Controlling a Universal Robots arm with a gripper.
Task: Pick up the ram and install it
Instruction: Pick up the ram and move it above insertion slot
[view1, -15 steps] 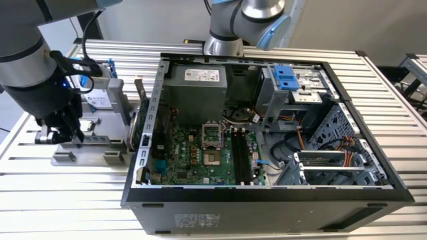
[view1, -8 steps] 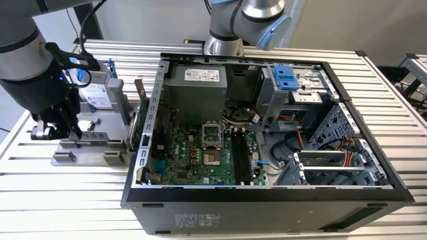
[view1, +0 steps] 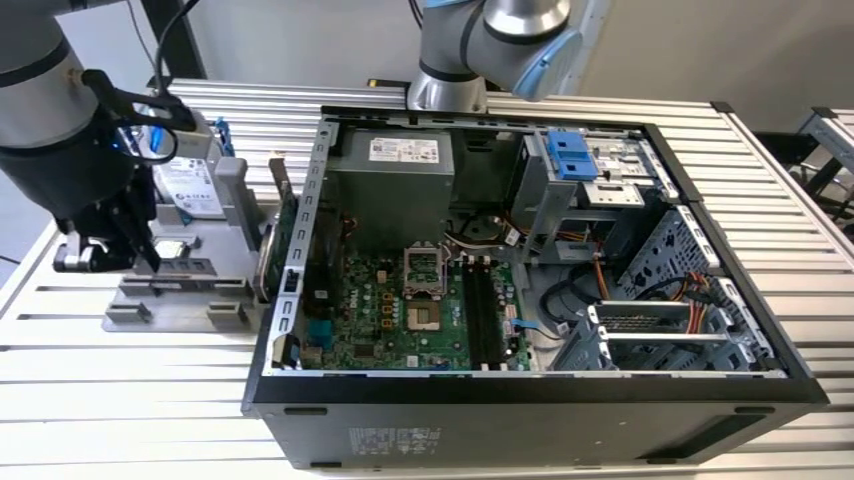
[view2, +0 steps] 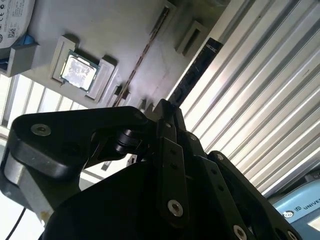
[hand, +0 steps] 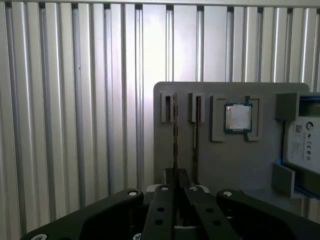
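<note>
I judge this the pick-up step. The gripper (hand: 176, 175) hangs over the ram (hand: 175, 130), fingers narrow; whether they pinch it I can't tell. The ram stands on edge in the grey tray (hand: 235, 165), near a processor (hand: 238, 118) and a hard drive (hand: 302, 145). Freeing it should need a straight pull.

The ribbed table (view1: 801, 300) is silver, the tray (hand: 235, 165) grey, the ram (hand: 195, 135) dark, the motherboard (view1: 387, 320) green.

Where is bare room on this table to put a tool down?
The silver slatted table is bare between the grey fixture tray and the table's near edge, at the exterior view's left of the open black computer case. Crowded: the tray under the gripper, and the tray-to-case gap.
</note>
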